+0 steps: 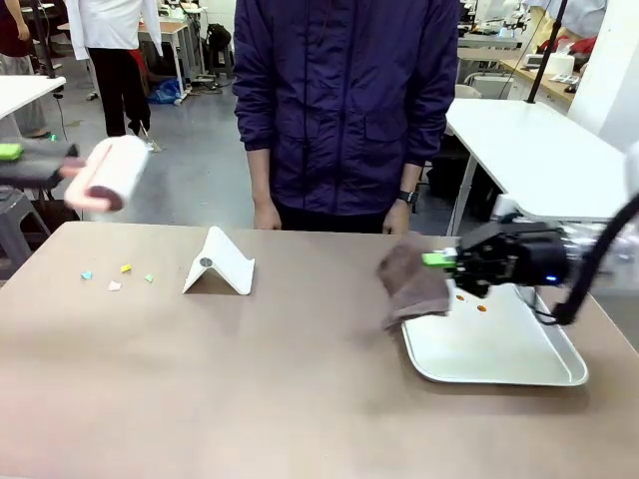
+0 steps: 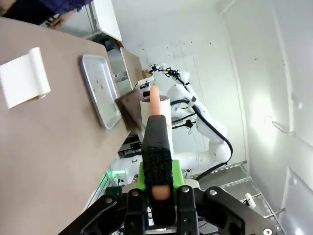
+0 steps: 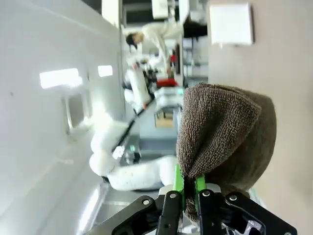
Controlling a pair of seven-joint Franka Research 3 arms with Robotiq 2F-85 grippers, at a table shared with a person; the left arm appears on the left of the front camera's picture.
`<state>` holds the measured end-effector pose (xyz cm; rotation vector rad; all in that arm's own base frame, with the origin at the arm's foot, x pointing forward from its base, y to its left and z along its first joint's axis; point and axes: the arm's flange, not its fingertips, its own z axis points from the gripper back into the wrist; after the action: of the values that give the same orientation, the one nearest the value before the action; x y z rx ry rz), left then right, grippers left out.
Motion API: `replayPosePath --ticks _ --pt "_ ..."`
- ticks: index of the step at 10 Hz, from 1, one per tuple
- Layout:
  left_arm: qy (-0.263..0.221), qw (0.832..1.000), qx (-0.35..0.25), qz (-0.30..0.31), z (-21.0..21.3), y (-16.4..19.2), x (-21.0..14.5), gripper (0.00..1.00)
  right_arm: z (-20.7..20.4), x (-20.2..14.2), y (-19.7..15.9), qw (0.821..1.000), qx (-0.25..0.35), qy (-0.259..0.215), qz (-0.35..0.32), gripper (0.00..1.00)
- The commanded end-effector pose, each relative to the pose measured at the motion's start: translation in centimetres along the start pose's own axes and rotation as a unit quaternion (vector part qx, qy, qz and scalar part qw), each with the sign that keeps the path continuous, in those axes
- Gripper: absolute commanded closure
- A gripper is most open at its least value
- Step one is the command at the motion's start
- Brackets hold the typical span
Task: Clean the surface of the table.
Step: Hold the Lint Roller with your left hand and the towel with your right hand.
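Note:
The brown-beige table (image 1: 250, 399) has several small coloured paper scraps (image 1: 117, 276) near its far left. Above that corner my left gripper (image 1: 58, 166) is shut on the pink handle of a white lint roller (image 1: 112, 172), which is held in the air. The left wrist view shows the roller (image 2: 156, 108) pointing away from the gripper (image 2: 157, 188). My right gripper (image 1: 444, 261) is shut on a brown cloth (image 1: 412, 284) that hangs at the tray's left edge. The bunched cloth (image 3: 222, 127) sits pinched between the green pads (image 3: 179, 182).
A silver tray (image 1: 519, 364) with two orange crumbs (image 1: 480, 308) lies at the right. A white folded stand (image 1: 220, 265) sits mid-table. A person in a dark jacket stands at the far edge, hands (image 1: 267, 216) near the table.

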<state>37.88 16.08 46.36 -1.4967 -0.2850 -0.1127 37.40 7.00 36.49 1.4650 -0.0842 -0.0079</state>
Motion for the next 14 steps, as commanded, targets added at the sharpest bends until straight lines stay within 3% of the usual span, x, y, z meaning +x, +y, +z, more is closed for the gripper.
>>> replayPosePath --ticks 1,2,3,5,7,10,11,14 --pt "0.025 0.999 0.026 -0.007 2.5 1.7 -2.2 1.00 5.4 -3.6 -0.8 0.998 0.007 -0.069 0.010 1.00" --pt "0.005 0.999 0.039 0.013 3.9 2.8 -3.1 1.00 8.9 -5.0 -1.6 0.995 0.024 -0.100 0.012 1.00" --pt "0.008 0.996 0.084 0.020 4.0 3.7 -4.0 1.00 10.4 -5.5 -2.0 0.994 0.031 -0.098 0.022 1.00" --pt "-0.049 0.993 0.098 0.034 6.7 5.6 -7.0 1.00 14.2 -6.6 -3.7 0.988 0.021 -0.150 -0.026 1.00" --pt "-0.110 0.990 0.074 0.048 9.3 7.5 -9.5 1.00 15.4 -7.4 -4.7 0.983 0.026 -0.177 -0.035 1.00" --pt "-0.195 0.977 0.071 0.057 10.2 8.6 -10.4 1.00 15.3 -8.1 -5.3 0.982 0.028 -0.186 0.017 1.00" --pt "-0.134 0.985 0.084 0.072 10.7 8.4 -10.8 1.00 19.6 -2.3 -5.6 0.982 0.021 -0.186 -0.036 1.00" --pt "-0.134 0.985 0.084 0.072 10.7 8.4 -10.8 1.00 19.6 -2.3 -5.6 0.982 0.021 -0.186 -0.036 1.00"
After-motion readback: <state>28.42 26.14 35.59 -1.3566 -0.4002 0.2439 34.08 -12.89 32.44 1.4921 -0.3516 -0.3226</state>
